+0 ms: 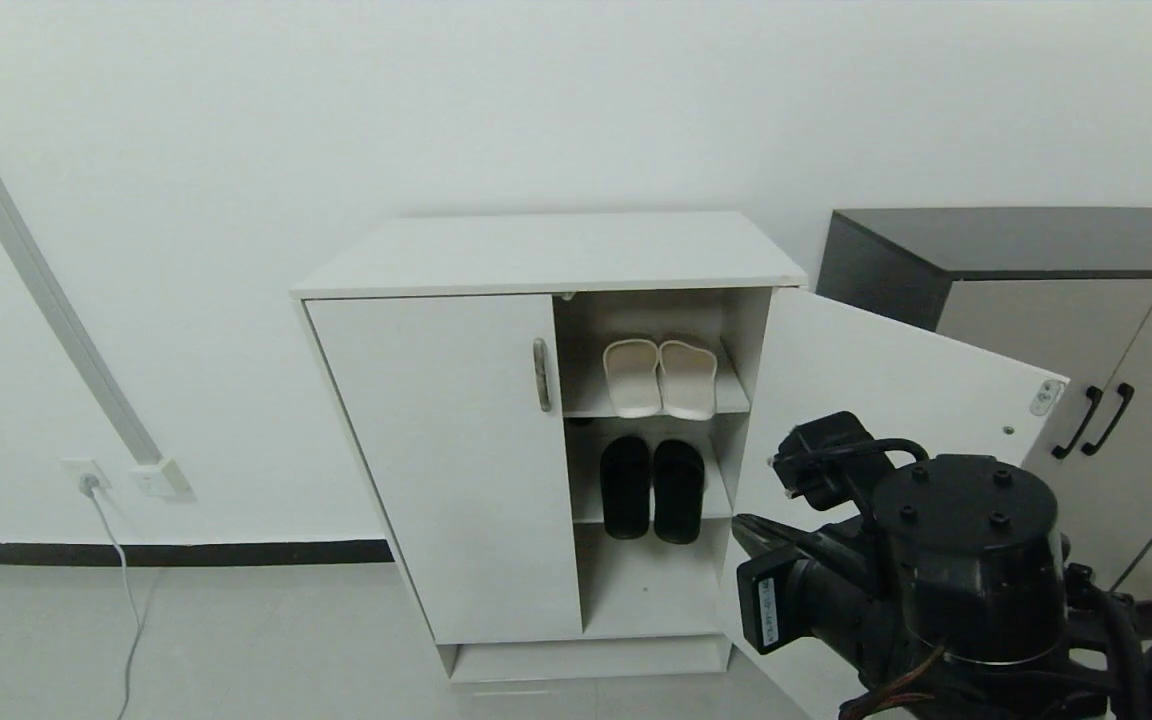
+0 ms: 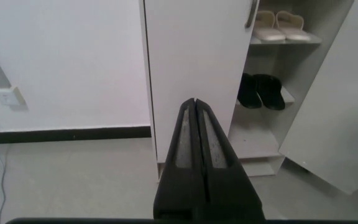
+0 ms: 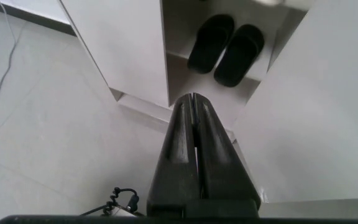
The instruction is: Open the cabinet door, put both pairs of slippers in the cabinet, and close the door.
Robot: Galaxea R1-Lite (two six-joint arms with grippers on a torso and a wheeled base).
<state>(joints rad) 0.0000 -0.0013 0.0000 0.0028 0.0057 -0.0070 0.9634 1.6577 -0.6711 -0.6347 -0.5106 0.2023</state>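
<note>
Cabinet, boxy, smooth white, rounded cream slippers above matte black slippers

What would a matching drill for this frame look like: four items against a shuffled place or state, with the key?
Column A
1. white slippers
2. black slippers
3. right cabinet door
4. left cabinet door

Column B
a. swung open
b. on the upper shelf
c. closed
d. on the middle shelf

Pairs: 1-b, 2-d, 3-a, 4-c
</note>
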